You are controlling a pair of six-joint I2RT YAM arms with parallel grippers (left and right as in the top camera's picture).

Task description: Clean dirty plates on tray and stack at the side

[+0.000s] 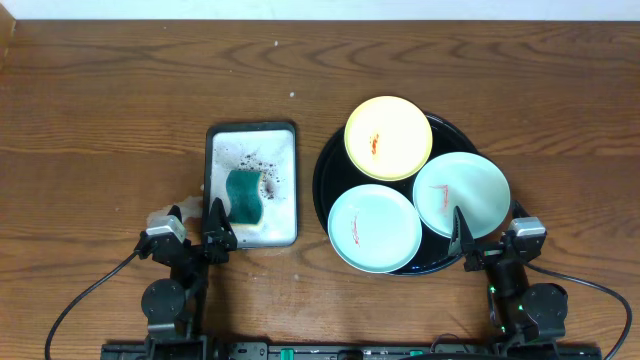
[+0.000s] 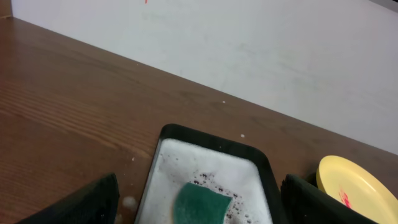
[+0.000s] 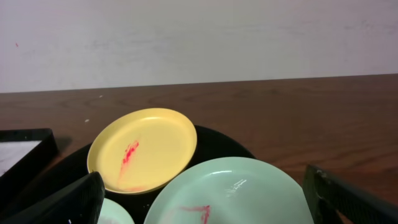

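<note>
Three plates lie on the round black tray point(image 1: 326, 178): a pale yellow plate point(image 1: 388, 137) at the back, a mint-blue plate point(image 1: 374, 228) at the front left and a second mint-blue plate point(image 1: 462, 193) on the right. Each has a red sauce smear. My right gripper point(image 1: 490, 228) is open and empty, at the near edge of the right mint plate point(image 3: 242, 190). The yellow plate point(image 3: 146, 149) and the tray point(image 3: 217, 142) lie beyond the fingers point(image 3: 205, 196). My left gripper point(image 1: 196, 215) is open and empty.
A small rectangular grey-white tray point(image 1: 250, 140) with foam and dark specks holds a teal sponge point(image 1: 243, 197), left of the black tray. In the left wrist view the sponge point(image 2: 200, 205) and that tray's rim point(image 2: 211, 138) lie between my fingers point(image 2: 199, 186). Wooden table all round.
</note>
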